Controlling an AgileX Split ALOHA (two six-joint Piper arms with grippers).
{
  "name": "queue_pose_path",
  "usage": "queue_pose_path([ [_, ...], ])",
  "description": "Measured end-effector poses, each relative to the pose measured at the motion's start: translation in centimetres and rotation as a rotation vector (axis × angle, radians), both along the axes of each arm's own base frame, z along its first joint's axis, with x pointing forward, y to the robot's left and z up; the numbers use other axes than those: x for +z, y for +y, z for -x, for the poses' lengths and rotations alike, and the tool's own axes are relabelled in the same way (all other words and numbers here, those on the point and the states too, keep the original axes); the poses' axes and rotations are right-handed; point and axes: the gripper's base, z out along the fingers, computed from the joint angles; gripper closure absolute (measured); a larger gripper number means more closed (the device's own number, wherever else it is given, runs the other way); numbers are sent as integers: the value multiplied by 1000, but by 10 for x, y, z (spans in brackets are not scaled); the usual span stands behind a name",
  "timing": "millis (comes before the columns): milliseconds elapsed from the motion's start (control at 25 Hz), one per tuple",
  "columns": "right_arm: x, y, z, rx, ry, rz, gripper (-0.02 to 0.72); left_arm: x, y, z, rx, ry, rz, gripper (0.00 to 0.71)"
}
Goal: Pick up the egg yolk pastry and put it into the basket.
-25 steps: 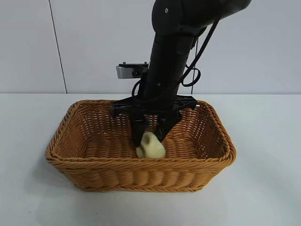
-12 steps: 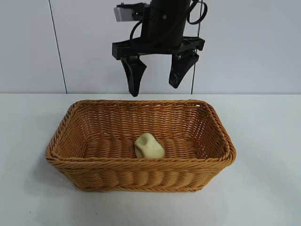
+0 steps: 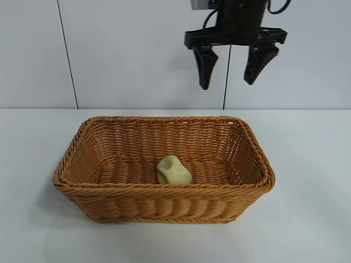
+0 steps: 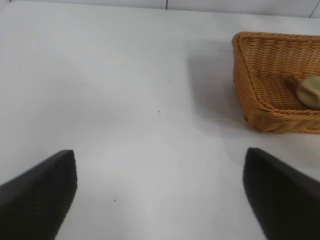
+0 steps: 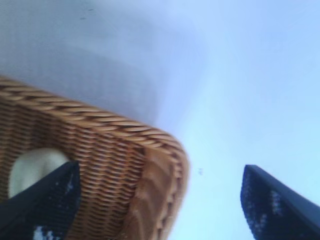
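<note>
Wicker basket (image 3: 164, 164) mid-tabletop (image 3: 312, 219) already holds the egg yolk pastry (image 3: 174, 170); right tool (image 3: 235, 68) hangs above its far edge, fingers apart, empty. Left tool (image 4: 160, 200) is likewise spread. Only parking remains.

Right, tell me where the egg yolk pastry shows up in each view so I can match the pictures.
Exterior view: the egg yolk pastry lies on the basket floor, just behind the near wall, near centre.
Left wrist view: at the right edge, inside the basket.
Right wrist view: pale lump at lower left, inside the woven wall.
Shared landmark: the basket's braided rim.
</note>
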Motion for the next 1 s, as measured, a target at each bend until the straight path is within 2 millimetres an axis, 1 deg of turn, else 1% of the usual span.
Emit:
queue_pose_path([
  [40, 0, -29, -2, -63, 0, 1, 106, 0, 0, 0, 0, 0, 0, 14],
  [80, 0, -41, -2, -88, 0, 1, 109, 0, 0, 0, 0, 0, 0, 14],
  [160, 0, -56, -2, -122, 0, 1, 114, 0, 0, 0, 0, 0, 0, 14],
  [240, 0, -65, -1, -142, 0, 1, 115, 0, 0, 0, 0, 0, 0, 14],
  [360, 0, -66, 0, -140, 1, 0, 116, 0, 0, 0, 0, 0, 0, 14],
  [440, -2, -64, 4, -136, 18, -4, 116, 0, 0, 0, 0, 0, 0, 14],
  [600, -8, -63, 26, -109, 85, -1, 116, 0, 0, 0, 0, 0, 0, 14],
  [720, -11, -61, 50, -90, 139, 0, 116, 0, 0, 0, 0, 0, 0, 14],
  [760, -9, -60, 58, -88, 147, -5, 116, 0, 0, 0, 0, 0, 0, 14],
  [880, -7, -58, 86, -83, 184, -23, 116, 0, 0, 0, 0, 0, 0, 14],
  [1000, -5, -55, 119, -69, 218, -36, 116, 0, 0, 0, 0, 0, 0, 14],
])
